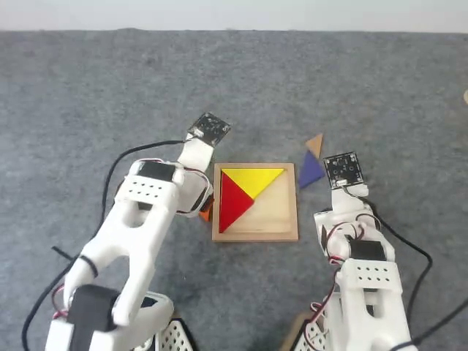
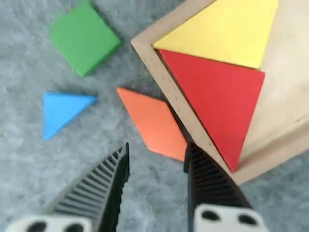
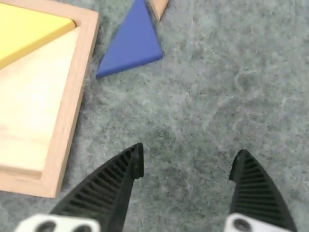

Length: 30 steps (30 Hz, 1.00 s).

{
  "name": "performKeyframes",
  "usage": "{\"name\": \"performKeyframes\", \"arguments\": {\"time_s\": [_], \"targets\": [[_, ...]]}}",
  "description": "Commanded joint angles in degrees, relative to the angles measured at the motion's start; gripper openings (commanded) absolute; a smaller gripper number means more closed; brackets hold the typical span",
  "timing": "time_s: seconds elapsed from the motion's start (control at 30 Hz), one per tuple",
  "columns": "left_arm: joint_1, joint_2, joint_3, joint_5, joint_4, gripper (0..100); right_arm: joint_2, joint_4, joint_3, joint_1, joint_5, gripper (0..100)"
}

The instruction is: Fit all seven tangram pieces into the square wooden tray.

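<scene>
Left wrist view: my left claw (image 2: 157, 151) hangs open over the orange parallelogram (image 2: 153, 123) at the tray's (image 2: 154, 63) nine o'clock. Next, I'd grip it; my right claw (image 3: 188, 162) hangs open too.

Your two white plastic arms (image 1: 131, 234) carry black servo blocks (image 1: 369, 250), thin black and red cables (image 1: 130, 153), square black circuit boards (image 1: 209, 129), and black ribbed fingers (image 2: 104, 186) tapering to points.
</scene>
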State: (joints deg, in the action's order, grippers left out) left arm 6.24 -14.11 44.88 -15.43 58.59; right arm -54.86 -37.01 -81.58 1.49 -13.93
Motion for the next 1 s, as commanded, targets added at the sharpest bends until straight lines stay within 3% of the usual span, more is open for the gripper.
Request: {"name": "performKeyframes", "arguments": {"time_s": [0.0,0.33,0.67,0.97], "targets": [[0.35,2.73,-0.66,0.35,-1.93,19,-1.10,0.92,0.26,0.40,-0.70,28.8],[0.26,14.77,-5.93,0.35,-4.92,19,-1.10,0.92,0.26,0.31,-0.70,28.8],[0.26,14.95,-6.81,0.62,-5.01,19,-1.10,0.92,0.26,0.31,-0.70,28.8],[5.89,11.08,-8.31,0.79,-2.90,19,-1.10,1.01,0.26,0.40,-0.70,28.8]]}}
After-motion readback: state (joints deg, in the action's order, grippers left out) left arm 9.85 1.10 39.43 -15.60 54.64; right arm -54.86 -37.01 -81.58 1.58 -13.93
